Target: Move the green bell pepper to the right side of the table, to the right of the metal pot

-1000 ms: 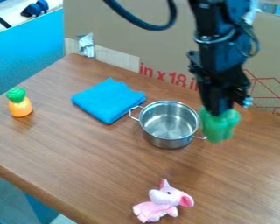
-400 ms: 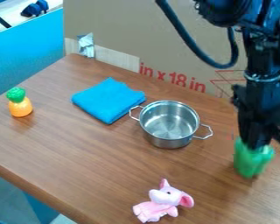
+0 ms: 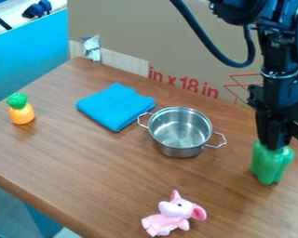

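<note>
- We find the gripper (image 3: 273,145) to the right of the pot (image 3: 179,135), as the camera sees it, and a little nearer the camera; its fingers are together on the top of the pepper (image 3: 271,165), clamping it.
- The pepper is upright with a slight tilt, well apart from the pot. We cannot tell whether its base touches the table (image 3: 89,174).
- The arm (image 3: 279,72) comes down from the upper right, beyond and to the right of the pot, with a looped cable (image 3: 221,52) at its side.
- We note the pot's two handles sticking out, one toward the cloth (image 3: 116,107), the other toward the pepper, with a strip of wood between that handle and the pepper.
- The cloth lies folded beyond the pot and to its left; its near right corner comes close to the pot's left handle.
- We record the elephant (image 3: 173,215) on the camera side of the pot, a broad stretch of wood between them.
- The pineapple (image 3: 21,109) stands far left of the pot, near the table's left edge.
- We see the cardboard (image 3: 176,44) rising along the table's far edge, behind the pot, and bounding the room on that side. The near left edge slants past, well apart from the pot.
</note>
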Motion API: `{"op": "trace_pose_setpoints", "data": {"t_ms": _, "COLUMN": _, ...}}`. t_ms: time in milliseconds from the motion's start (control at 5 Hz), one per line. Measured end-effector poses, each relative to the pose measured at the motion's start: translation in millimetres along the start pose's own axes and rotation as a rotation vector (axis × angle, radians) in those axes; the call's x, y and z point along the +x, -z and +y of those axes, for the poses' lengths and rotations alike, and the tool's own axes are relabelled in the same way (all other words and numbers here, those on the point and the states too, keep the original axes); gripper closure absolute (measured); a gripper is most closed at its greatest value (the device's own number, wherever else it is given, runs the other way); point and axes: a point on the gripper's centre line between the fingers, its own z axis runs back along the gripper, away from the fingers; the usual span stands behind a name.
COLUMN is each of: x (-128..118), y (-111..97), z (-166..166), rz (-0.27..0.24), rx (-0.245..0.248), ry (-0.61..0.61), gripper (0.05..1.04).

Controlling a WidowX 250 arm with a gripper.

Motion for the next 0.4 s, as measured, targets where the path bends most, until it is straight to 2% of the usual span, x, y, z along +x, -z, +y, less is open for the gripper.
{"op": "trace_pose_setpoints", "data": {"t_ms": 200, "x": -1.7, "y": -0.8, "z": -1.8, "rz": -0.008, "rx": -0.017, "ry": -0.017, "gripper": 0.538}}
{"op": "trace_pose_setpoints", "data": {"t_ms": 400, "x": -8.3, "y": -0.6, "z": -3.2, "rz": -0.01, "rx": -0.018, "ry": -0.022, "gripper": 0.233}}
